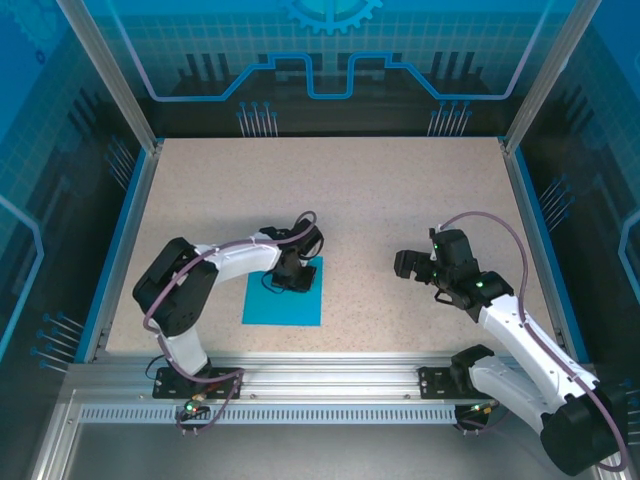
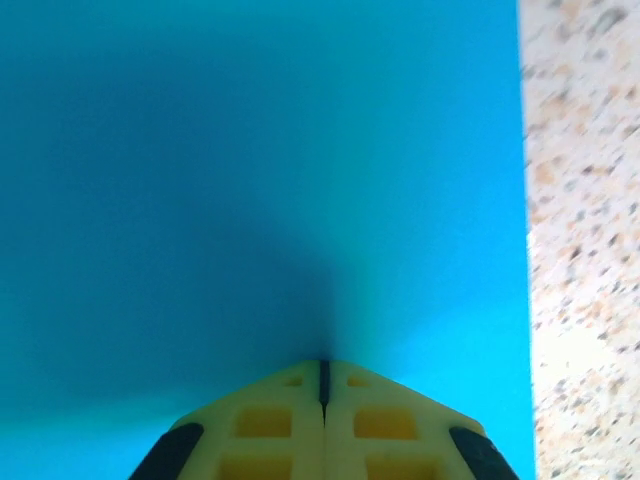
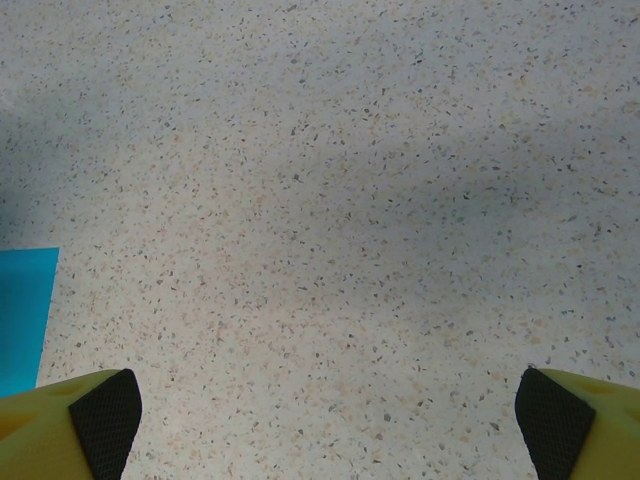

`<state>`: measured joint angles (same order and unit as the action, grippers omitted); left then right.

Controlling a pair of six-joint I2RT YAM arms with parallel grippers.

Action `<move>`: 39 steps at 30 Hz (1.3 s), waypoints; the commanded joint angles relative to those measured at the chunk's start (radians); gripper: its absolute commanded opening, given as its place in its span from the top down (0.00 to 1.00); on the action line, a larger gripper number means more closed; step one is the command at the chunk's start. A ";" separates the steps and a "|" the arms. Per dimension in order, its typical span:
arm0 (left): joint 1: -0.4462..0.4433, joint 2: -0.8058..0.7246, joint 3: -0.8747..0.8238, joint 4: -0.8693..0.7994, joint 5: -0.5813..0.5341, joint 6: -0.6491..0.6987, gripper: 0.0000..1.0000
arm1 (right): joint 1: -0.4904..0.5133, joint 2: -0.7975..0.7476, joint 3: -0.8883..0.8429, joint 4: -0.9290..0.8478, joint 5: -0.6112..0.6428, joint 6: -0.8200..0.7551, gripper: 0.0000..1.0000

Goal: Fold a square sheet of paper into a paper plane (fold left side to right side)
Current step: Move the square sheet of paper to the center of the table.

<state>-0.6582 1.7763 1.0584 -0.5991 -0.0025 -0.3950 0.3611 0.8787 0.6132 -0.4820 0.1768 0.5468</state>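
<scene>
Looking down at a sandy, speckled table (image 1: 400,200) sitting inside a box of shiny blue walls (image 1: 60,150), with a gear picture (image 1: 330,12) glowing at the back, silver posts (image 1: 110,70) standing at the corners and a silver rail (image 1: 330,385) running along the front. Seeing the square sheet of paper (image 1: 275,308) lying flat near the front of the table, left of the middle, with the left gripper (image 1: 291,284) leaning down over its far part, yellow fingers (image 2: 270,425) squeezing tight together right at the blue paper. Finding the right gripper (image 1: 405,265) hanging over bare table well off to the right of the sheet, fingers (image 3: 105,420) standing wide apart and holding nothing.
</scene>
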 commanded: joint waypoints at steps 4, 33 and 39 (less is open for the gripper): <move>-0.023 0.093 0.091 0.021 0.054 -0.029 0.98 | 0.015 -0.026 0.026 -0.034 0.012 0.010 0.00; -0.035 0.229 0.517 -0.074 0.070 0.037 0.82 | 0.017 -0.029 0.021 -0.058 -0.002 0.021 0.00; -0.013 -0.004 0.379 -0.068 0.011 0.037 0.54 | 0.028 0.080 0.069 -0.026 -0.036 -0.006 0.00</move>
<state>-0.6823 1.8893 1.4883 -0.6430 0.0437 -0.3687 0.3717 0.9245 0.6327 -0.5323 0.1650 0.5571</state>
